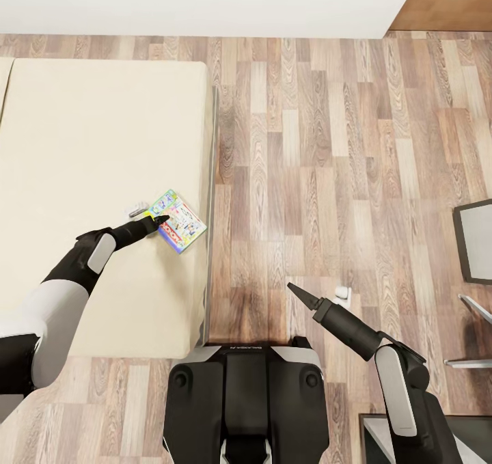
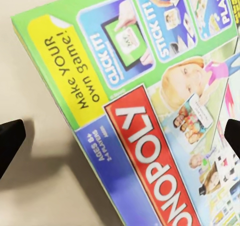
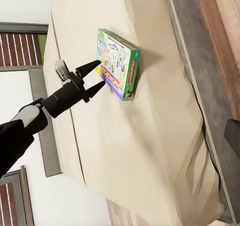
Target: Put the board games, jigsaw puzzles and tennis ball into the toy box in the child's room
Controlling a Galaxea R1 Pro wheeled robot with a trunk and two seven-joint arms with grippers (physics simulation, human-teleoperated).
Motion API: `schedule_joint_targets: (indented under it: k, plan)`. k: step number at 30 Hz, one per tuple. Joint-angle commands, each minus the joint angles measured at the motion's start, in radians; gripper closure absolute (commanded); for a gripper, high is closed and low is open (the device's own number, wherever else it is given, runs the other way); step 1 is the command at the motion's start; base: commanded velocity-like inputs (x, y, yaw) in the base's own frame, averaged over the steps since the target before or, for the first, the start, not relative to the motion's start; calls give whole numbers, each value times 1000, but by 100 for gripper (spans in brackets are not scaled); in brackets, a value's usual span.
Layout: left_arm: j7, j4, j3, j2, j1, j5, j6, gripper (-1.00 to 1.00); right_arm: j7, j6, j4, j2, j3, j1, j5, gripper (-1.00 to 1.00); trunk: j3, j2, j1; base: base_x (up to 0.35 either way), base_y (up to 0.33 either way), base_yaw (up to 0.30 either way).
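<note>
Cream bed (image 1: 89,143) holds board game (image 1: 179,222); left fingers (image 3: 95,78) spread above it; right fingers (image 1: 301,294) unclear; wood-plank floor (image 1: 342,163).

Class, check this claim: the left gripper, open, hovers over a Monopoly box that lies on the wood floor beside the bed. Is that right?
Not quite. The Monopoly box lies on the bed, near its edge, not on the floor, as the head view shows. The rest stands: the left gripper is open over the box.
</note>
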Motion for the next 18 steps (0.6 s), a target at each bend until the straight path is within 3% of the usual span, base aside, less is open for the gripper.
schedule_joint_targets:
  k: [1,18]
  plan:
    - [-2,0,4,0,0,6,9,-100,3,6,0,1,-2,0,-2,-100,-1,-2,1,0,0,0]
    - [-4,0,3,0,-1,6,9,-100,3,6,0,1,-2,0,-2,-100,-1,-2,1,0,0,0]
